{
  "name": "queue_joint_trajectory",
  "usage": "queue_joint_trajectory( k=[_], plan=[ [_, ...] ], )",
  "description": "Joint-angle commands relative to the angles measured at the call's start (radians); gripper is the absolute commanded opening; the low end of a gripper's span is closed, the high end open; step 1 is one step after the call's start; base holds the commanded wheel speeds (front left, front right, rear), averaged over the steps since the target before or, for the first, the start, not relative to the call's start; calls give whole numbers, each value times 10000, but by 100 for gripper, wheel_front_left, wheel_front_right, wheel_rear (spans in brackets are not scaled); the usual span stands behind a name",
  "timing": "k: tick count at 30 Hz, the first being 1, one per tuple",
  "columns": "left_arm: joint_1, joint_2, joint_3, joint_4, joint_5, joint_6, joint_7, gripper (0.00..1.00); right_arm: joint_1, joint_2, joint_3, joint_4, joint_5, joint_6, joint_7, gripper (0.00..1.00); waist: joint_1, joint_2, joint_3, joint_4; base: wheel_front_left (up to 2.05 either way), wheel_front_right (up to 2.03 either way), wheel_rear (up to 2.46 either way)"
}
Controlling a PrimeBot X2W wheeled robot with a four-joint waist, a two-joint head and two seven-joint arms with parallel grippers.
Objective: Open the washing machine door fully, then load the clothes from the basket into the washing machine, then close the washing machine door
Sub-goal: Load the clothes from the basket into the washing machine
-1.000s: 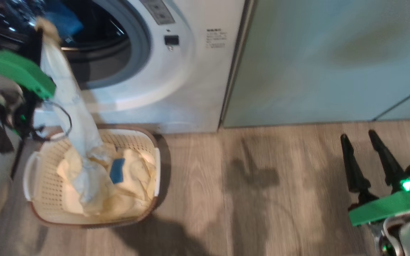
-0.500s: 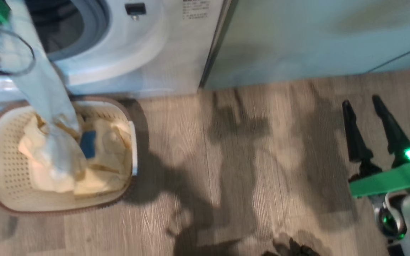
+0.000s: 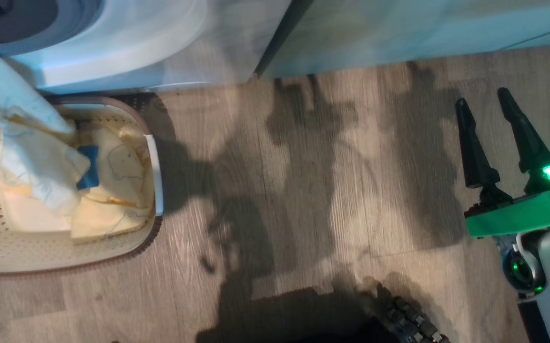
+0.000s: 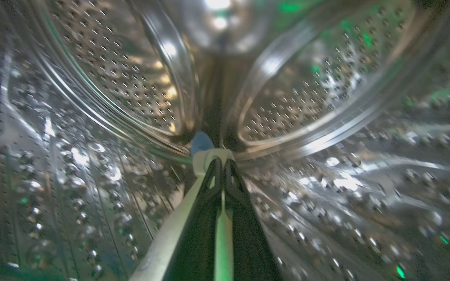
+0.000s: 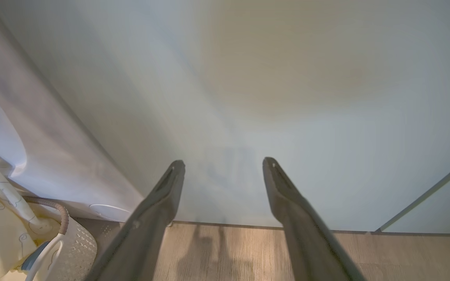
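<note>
One piece of the clothes (image 4: 203, 158) is pinched in my left pincer (image 4: 222, 166) deep in the washing machine (image 3: 113, 43) drum (image 4: 131, 78), tail trailing from the basket (image 3: 155, 157) where the rest lie, right pincer (image 3: 482, 97) wide and idle, door close pending

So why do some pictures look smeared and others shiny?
Head view: blurred, the washing machine streaked, dark shadows over the floor. Left wrist view: glare spots sparkle on the drum, which the wide lens bends around the left gripper. Right wrist view: sharper, evenly lit around the right gripper.
</note>
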Motion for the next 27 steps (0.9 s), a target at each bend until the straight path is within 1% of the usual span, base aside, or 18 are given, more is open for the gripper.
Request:
queue_joint_trajectory(
  k=[1,4,7,9,11,13,16,18,20,22,23,24,25,27],
  plan=[
    [-625,605,221,-105,143,73,-345,0,25,-46,152,-289,80,2,-65,100,-1,0,142,-90,0,0,0],
    [-939,588,330,-112,297,62,-666,0,-38,-52,177,-297,85,2,-65,100,-1,0,284,-151,0,0,0],
    [-1119,615,467,-280,429,51,-740,0,-82,-55,188,-307,86,2,-65,100,-1,0,385,-183,0,0,0],
    [-1260,709,869,-823,648,105,-754,0,-139,-45,192,-315,90,2,-65,100,-1,0,492,-215,0,0,0],
    [-1203,743,1434,-1484,911,200,-757,0,-195,-16,193,-325,88,2,-65,100,-1,0,579,-249,0,0,0],
    [-1015,716,2066,-2263,1263,201,-759,0,-234,11,188,-328,84,2,-65,100,-1,0,649,-267,0,0,0],
    [-486,537,2941,-3092,1838,196,-760,0,-272,49,176,-307,73,2,-65,100,-1,0,687,-274,0,0,0],
    [-104,334,3434,-3302,2114,186,-760,0,-284,67,165,-280,68,2,-65,100,-1,0,681,-265,0,0,0],
    [209,151,3827,-3307,2367,173,-761,0,-298,81,160,-254,68,2,-65,100,-1,0,666,-254,0,0,0],
    [459,-71,3991,-2921,2476,141,-761,0,-280,93,158,-234,55,2,-65,100,-1,0,608,-229,0,0,0],
    [541,-114,3977,-2697,2624,141,-761,22,-266,93,152,-224,51,2,-65,100,-1,0,562,-210,0,0,0],
    [606,-165,3988,-2406,2742,213,-761,50,-244,87,141,-215,51,2,-65,100,-1,0,509,-190,0,0,0],
    [622,-254,4001,-2123,2764,210,-761,100,-223,80,126,-210,53,2,-65,100,-1,0,460,-175,0,0,0],
    [663,-381,3806,-1553,2871,139,-761,100,-170,62,89,-195,47,2,-65,100,-1,0,312,-129,0,0,0]
  ],
)
